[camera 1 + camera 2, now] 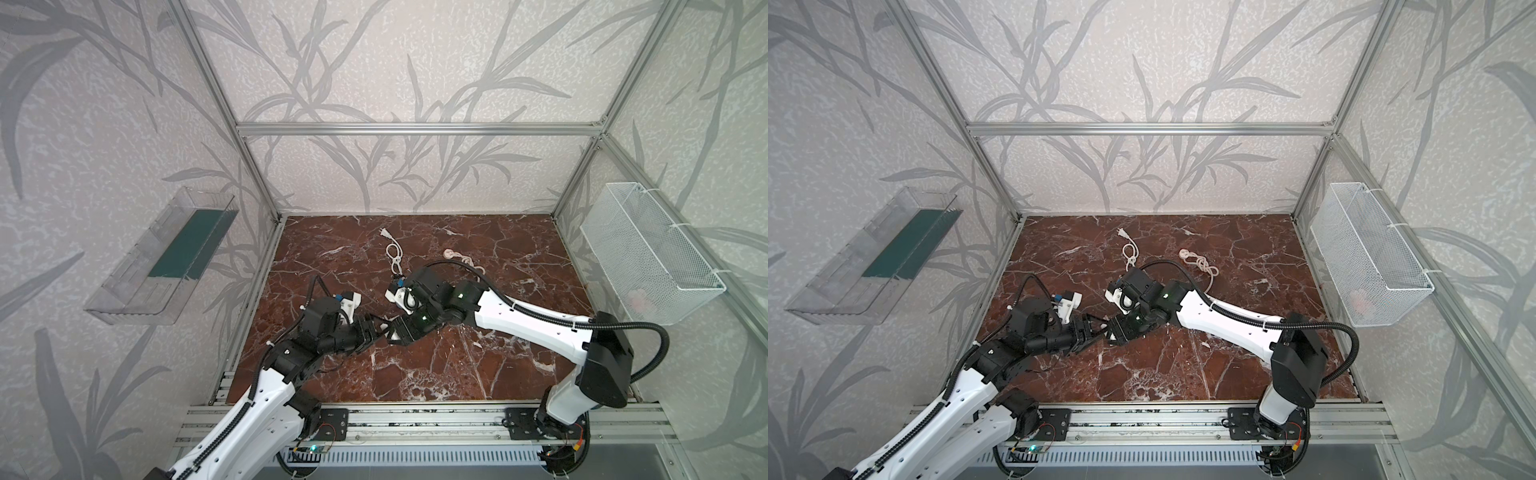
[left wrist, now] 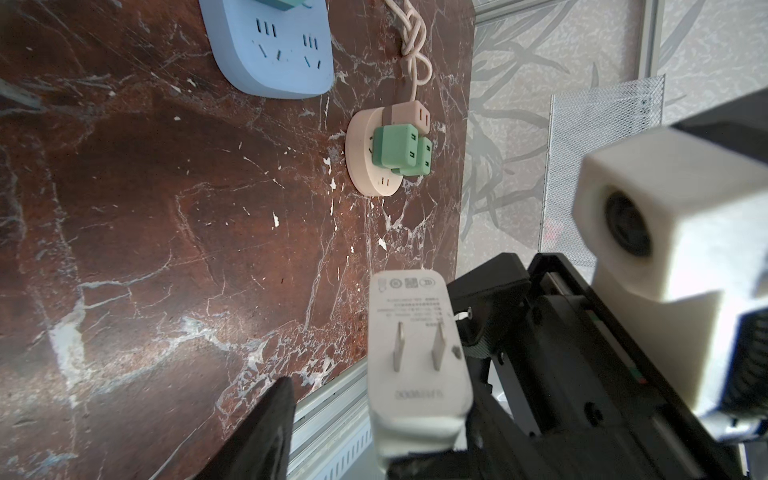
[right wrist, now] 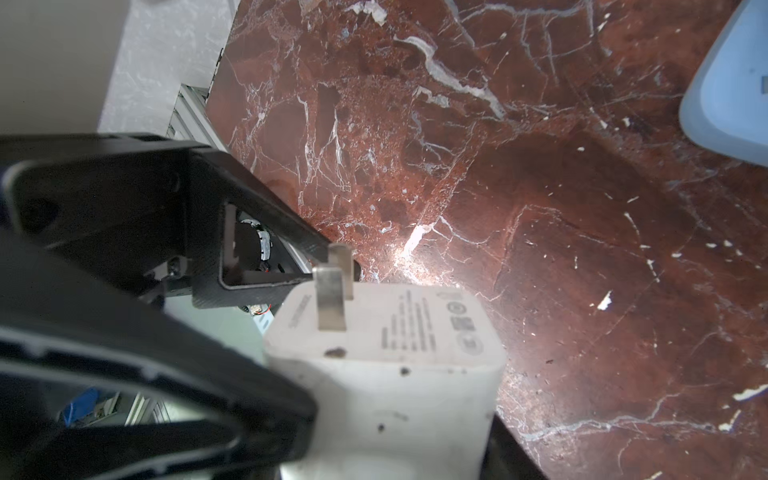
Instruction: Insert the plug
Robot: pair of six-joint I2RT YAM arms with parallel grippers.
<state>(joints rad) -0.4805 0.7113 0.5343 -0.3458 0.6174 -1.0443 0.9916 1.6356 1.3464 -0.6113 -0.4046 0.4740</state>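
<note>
Just below the centre of both top views, over the marble worktop (image 1: 436, 374), the white plug (image 2: 415, 361) is clamped between the right fingers (image 3: 232, 395), its prongs bared. The left fingers (image 2: 266, 428) are held parted beside it, a gap being seen between finger and plug. A blue power strip (image 2: 274, 54) is laid apart.

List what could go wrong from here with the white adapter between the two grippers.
A finger of the left gripper sits right by the metal prongs of the white two-prong plug adapter; closing there could pinch prongs, not body.
The right gripper holds the adapter by one end only; a nudge could tilt or drop it onto the red marble tabletop.
The pale blue power strip lies aside; a skewed grip could misalign prongs and slots.
</note>
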